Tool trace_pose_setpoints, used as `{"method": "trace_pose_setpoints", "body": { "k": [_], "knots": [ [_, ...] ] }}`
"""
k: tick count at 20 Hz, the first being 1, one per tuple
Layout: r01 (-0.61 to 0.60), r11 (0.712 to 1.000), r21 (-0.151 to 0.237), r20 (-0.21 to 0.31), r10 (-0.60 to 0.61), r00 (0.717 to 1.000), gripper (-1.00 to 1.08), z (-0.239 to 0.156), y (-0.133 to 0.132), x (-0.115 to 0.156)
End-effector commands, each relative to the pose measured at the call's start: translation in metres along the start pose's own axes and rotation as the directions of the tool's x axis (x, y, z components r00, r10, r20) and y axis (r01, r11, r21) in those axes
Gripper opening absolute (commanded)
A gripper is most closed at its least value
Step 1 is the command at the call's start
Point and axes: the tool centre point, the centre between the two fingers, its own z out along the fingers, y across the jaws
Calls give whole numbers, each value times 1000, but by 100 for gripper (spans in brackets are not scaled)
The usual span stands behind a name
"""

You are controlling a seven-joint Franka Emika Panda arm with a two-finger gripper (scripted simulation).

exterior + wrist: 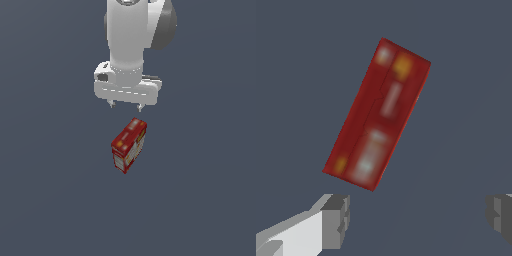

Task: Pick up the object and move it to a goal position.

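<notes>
Small red rectangular carton (pixel 128 145), printed with white and yellow panels, stands on the flat, matte grey-blue floor (pixel 45 190). Smooth white robot arm's gripper (pixel 125 105) hangs just above it, apart, blocky grey fingers (pixel 336 220) spread wide, holding nothing. Wrist view blurs the print; lettering unreadable.

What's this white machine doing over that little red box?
A white robot arm hangs above a small red carton that stands on a plain dark floor. Its gripper is open and holds nothing. The wrist view shows the two fingers spread wide, with the carton clear of them and at an angle to them. So the box is not yet picked up; the arm seems to be lining up for a grab.
</notes>
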Motion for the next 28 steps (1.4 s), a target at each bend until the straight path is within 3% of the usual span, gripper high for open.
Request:
{"method": "trace_pose_setpoints", "body": {
  "k": [1, 14, 21, 28],
  "knots": [
    [-62, 998, 5, -3, 62, 998, 100, 6, -4, 9],
    [-336, 941, 29, -11, 337, 942, 100, 36, -20, 49],
    [-394, 919, 35, -11, 394, 919, 100, 43, -24, 57],
    [-395, 918, 35, -10, 396, 918, 100, 47, -24, 57]
  ]
}}
